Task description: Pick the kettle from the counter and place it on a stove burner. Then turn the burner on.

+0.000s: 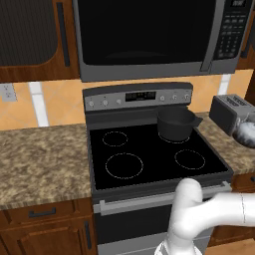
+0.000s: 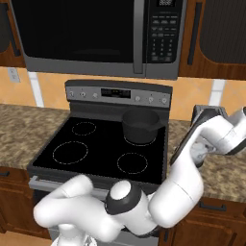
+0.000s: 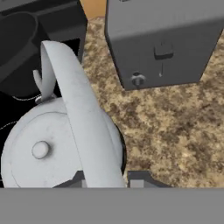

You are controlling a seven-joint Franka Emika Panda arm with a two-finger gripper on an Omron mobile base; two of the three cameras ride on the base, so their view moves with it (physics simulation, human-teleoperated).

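the kettle (image 3: 57, 144) sat on the counter (image 3: 175, 127) just right of the cooktop's edge, its round silver lid and small knob seen from above in the hand view, its short spout pointing toward the black glass. its arched handle (image 3: 81, 113) rose up the middle of that view and ran down between the two dark fingertips (image 3: 142, 178) of the gripper (image 3: 106, 181), which were pinched in close on either side of it, gripping the handle. in the left base view the kettle (image 1: 246, 133) showed as a shiny rounded shape at the right edge, just in front of the toaster (image 1: 229, 113). the boxy grey toaster (image 3: 164, 39) stood close behind the kettle on the granite, its lever and knob facing the hand camera. on the glossy black cooktop (image 1: 149, 154), the largest white circle, the stove burner (image 1: 124, 165), lay bare at the front left, well apart from the kettle. a dark grey pot (image 1: 176, 123) rested over the rear right circle, with a smaller circle in front of it and another at the rear left. the white arm (image 2: 192, 173) reached from the base out to the right, over the counter beside the stove. a dark microwave (image 1: 149, 35) hung above the stove's control panel.
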